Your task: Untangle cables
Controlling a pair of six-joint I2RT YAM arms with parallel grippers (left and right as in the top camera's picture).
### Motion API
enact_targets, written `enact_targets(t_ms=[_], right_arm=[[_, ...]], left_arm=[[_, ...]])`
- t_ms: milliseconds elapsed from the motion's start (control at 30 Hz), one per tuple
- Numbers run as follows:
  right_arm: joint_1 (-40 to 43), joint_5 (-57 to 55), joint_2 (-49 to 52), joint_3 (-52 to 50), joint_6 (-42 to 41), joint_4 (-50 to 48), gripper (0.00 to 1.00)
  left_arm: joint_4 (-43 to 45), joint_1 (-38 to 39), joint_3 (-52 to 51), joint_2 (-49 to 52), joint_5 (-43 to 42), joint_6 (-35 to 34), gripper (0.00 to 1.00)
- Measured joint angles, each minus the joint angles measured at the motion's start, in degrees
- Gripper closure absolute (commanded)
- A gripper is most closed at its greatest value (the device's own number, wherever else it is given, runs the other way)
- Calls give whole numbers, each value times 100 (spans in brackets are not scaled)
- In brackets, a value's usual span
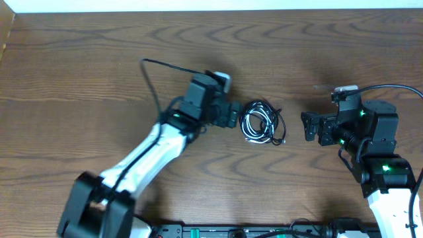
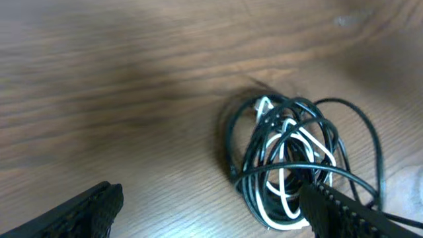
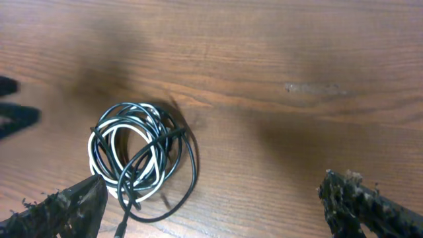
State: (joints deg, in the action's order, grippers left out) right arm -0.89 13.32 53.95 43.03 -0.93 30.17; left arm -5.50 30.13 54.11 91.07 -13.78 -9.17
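**Overhead view.** We see the cables (image 1: 262, 123) lying as one small coiled knot on the wooden bench (image 1: 86, 59), between the two arms. The left arm (image 1: 149, 155) reaches in from the lower left. The left fingers (image 1: 235, 117) stand just beside the knot's left edge; whether they touch it we cannot tell from above. The right arm (image 1: 380, 165) stands at the right. The right fingers (image 1: 308, 127) point toward the knot but stay apart from it, with bare wood between.

**Left wrist view.** The left fingers (image 2: 92, 210) are spread wide, one tip in each lower corner of the picture, and they pinch nothing. The knot lies right of centre. Loops of black cable (image 2: 301, 104) wind around and through a white cable (image 2: 283, 151), which sits mostly inside the coil. One black loop swings out wider to the right. The right-hand tip overlaps the knot's lower edge in this picture; we cannot confirm contact.

**Right wrist view.** The right fingers (image 3: 367, 205) are likewise spread wide and hold nothing. The knot lies in the lower left of the picture, near the left-hand tip and well apart from the other. The white cable forms round loops on the coil's left side. Black cable crosses over it, and one black loop hangs out toward the lower right. We cannot tell how many black cables the knot contains.
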Motion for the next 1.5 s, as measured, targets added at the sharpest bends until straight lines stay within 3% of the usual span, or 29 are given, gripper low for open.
enact_targets(t_ms=[233, 300, 333, 400, 500, 800, 1167, 1500], right_arm=[[0, 0, 0, 0, -9, 2, 1], [0, 0, 0, 0, -13, 0, 1], [0, 0, 0, 0, -13, 2, 1], [0, 0, 0, 0, -13, 0, 1], [0, 0, 0, 0, -15, 0, 1], [0, 7, 0, 0, -15, 2, 1], [-13, 673, 479, 0, -15, -66, 1], [-542, 1381, 1014, 0, -20, -837, 1]], left_arm=[[420, 428, 0, 833, 22, 0, 9], [551, 516, 0, 990, 20, -2, 17], [588, 557, 0, 1060, 22, -17, 27], [605, 605, 0, 1152, 22, -22, 64], [614, 616, 0, 1196, 26, 13, 92], [522, 610, -2, 1021, 57, -317, 93], [205, 476, 44, -1344, 17, -1569, 93], [256, 459, 42, -1187, -1392, -1871, 93]])
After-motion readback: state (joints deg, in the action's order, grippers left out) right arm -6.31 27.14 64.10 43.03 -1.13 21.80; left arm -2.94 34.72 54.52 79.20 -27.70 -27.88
